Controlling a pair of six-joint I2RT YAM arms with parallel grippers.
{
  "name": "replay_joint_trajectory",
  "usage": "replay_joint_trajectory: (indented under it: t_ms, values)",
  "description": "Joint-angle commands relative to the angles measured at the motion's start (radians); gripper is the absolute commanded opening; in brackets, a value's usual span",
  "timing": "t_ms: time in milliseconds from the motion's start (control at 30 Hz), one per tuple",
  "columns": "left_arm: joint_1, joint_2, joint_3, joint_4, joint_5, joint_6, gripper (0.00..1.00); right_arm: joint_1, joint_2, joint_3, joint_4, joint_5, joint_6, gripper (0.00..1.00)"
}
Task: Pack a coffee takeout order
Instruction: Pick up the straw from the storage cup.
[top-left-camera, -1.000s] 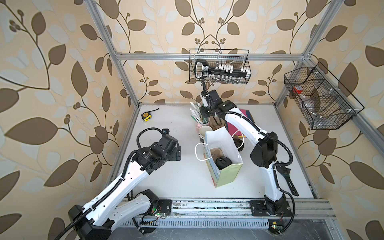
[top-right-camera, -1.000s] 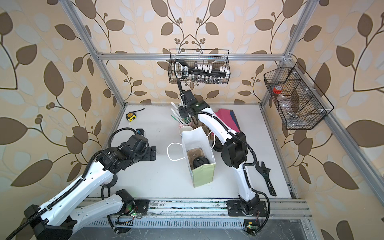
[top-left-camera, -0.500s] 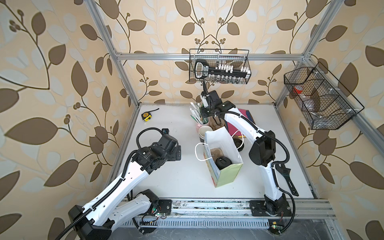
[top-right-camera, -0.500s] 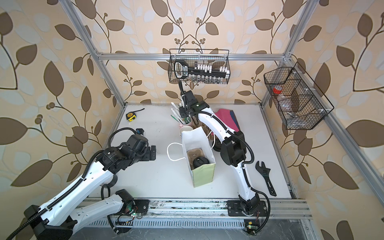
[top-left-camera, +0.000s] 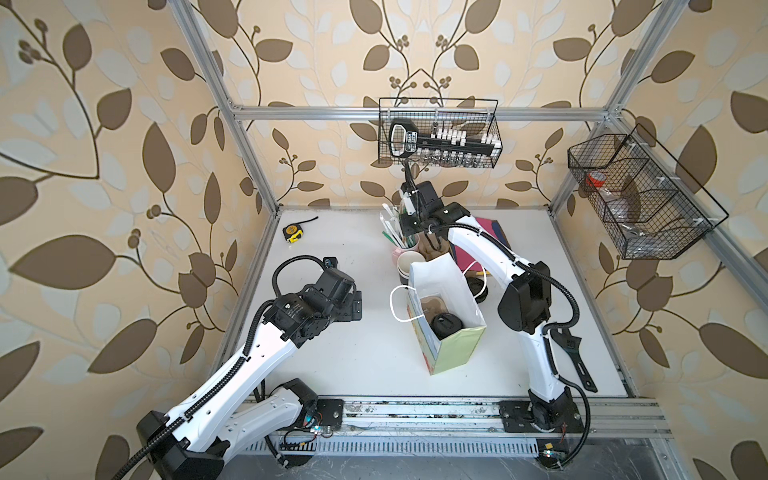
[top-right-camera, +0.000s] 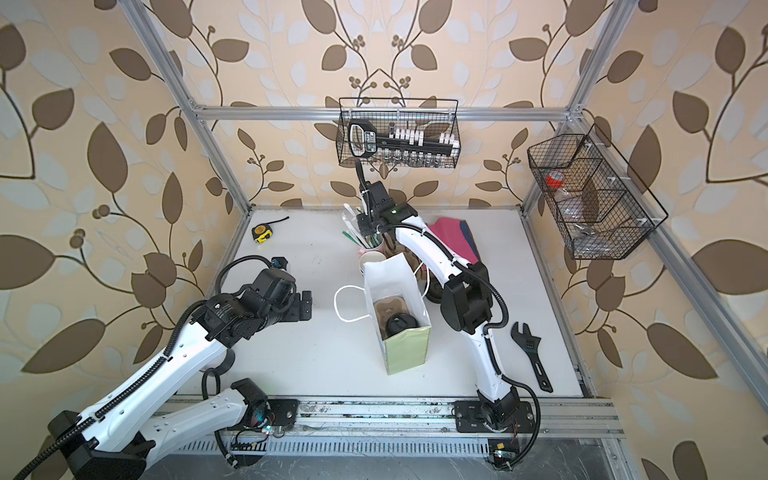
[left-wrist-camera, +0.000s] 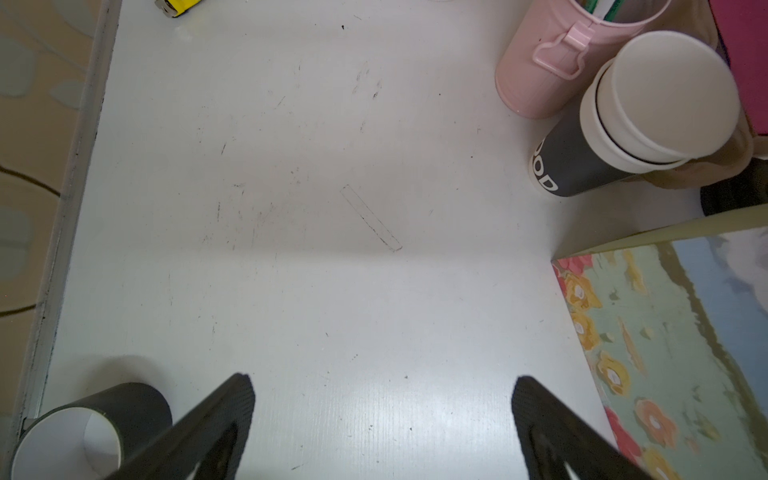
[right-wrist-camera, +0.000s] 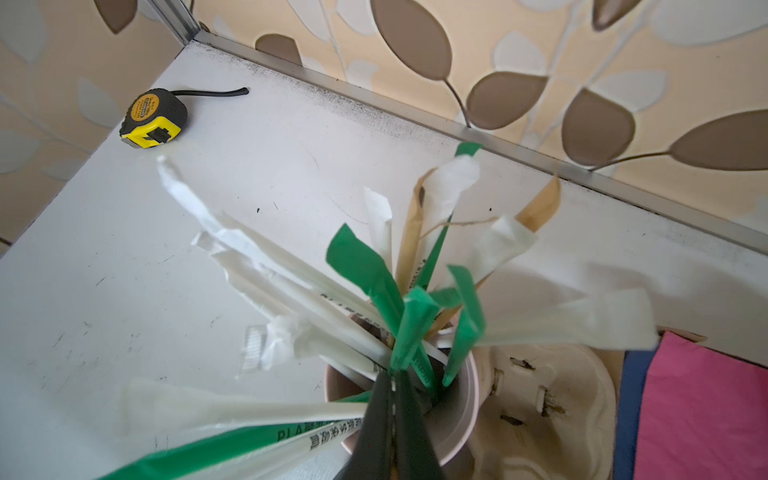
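The right claw (right-wrist-camera: 392, 376) is closed, it seems on a green straw (right-wrist-camera: 411, 324) in the pot (right-wrist-camera: 462, 424) under it. Just beside it the pink napkin (right-wrist-camera: 706, 415) is not yet packed. Farther back, carrier (top-left-camera: 430, 301) and lidded cup (top-left-camera: 445, 325) are already set in the bag (top-left-camera: 457, 349). The left claw (left-wrist-camera: 382, 384), well apart, is held open and empty. Since a second ago, only the right jaws have been shut.

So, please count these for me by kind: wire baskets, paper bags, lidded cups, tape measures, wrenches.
Wire baskets: 2
Bag: 1
Lidded cup: 1
Tape measure: 1
Wrench: 1
Total: 6
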Motion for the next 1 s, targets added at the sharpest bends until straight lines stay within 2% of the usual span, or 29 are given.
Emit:
replay_joint_trajectory:
  t_ms: [0, 167, 367, 967]
  values:
    - [0.014, 0.002, -0.006, 0.004, -0.005, 0.022, 0.99, 0.016, -0.084, -0.025, -0.002, 0.048, -0.031, 0.0]
    - [0.015, 0.006, -0.006, 0.004, -0.003, 0.023, 0.99, 0.017, -0.088, -0.026, -0.035, 0.037, -0.042, 0.04]
    - [0.017, 0.007, -0.006, 0.004, -0.004, 0.023, 0.99, 0.02, -0.104, -0.033, -0.037, 0.044, -0.037, 0.0]
    - [0.022, 0.016, -0.007, 0.004, -0.008, 0.023, 0.99, 0.072, -0.297, -0.039, -0.121, 0.137, -0.072, 0.0]
